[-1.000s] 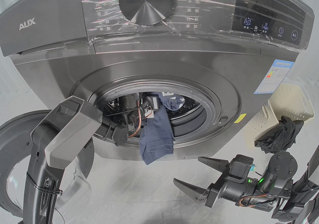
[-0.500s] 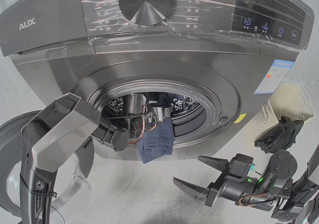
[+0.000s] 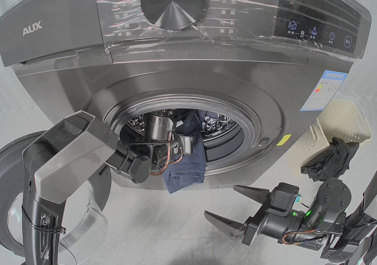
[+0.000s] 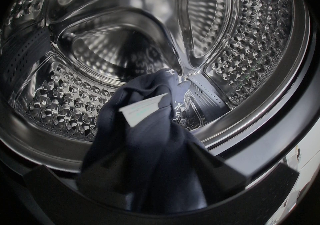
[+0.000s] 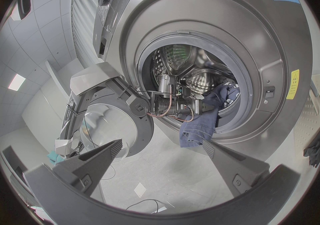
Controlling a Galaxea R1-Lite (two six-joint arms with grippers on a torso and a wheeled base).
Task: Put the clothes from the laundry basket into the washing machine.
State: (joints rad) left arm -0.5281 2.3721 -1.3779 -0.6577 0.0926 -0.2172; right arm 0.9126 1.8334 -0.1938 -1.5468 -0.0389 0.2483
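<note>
Evidently the navy garment is soft, light and limp. It will sag and trail from any single hold, and it is likely to drag on the rubber door seal rather than slide over it. A hold is best taken on the bunched upper fold just inside the opening, so that the hanging tail is drawn in after it. The cloth is dark blue. A white care label is turned up near its crumpled top, and pale printed marks are seen on the part lying inside. It is draped over the lower lip of the washing machine. One end rests in the steel drum and the other hangs down outside the front. The left gripper is reached into the opening against the bunched cloth, but whether a hold is kept on it cannot be told. The right gripper is spread wide with nothing in it, low before the machine. A black garment is slumped over the rim of the laundry basket, so more loading is judged to be left.
</note>
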